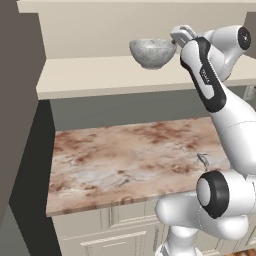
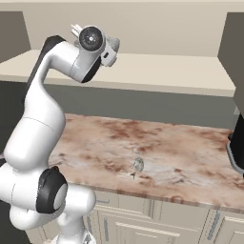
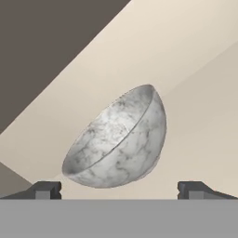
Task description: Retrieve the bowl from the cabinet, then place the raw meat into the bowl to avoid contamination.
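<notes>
Reddish marble counter [image 1: 130, 155] runs across lower half, cream drawer fronts [image 2: 157, 224] under it cut off at bottom edge. Above sits cream cabinet's plain beige shelf [image 1: 100, 75], doors not really visible. Round deep bowl of mottled grey-white stone [image 1: 152, 52] stands upright on shelf, near its middle, rim partly hidden behind white arm's wrist. Gripper [image 3: 119, 189] right up at bowl, jaws spread wide either side, not touching it. Tiny greyish thing [image 2: 137, 165] on counter, too small to make out.
</notes>
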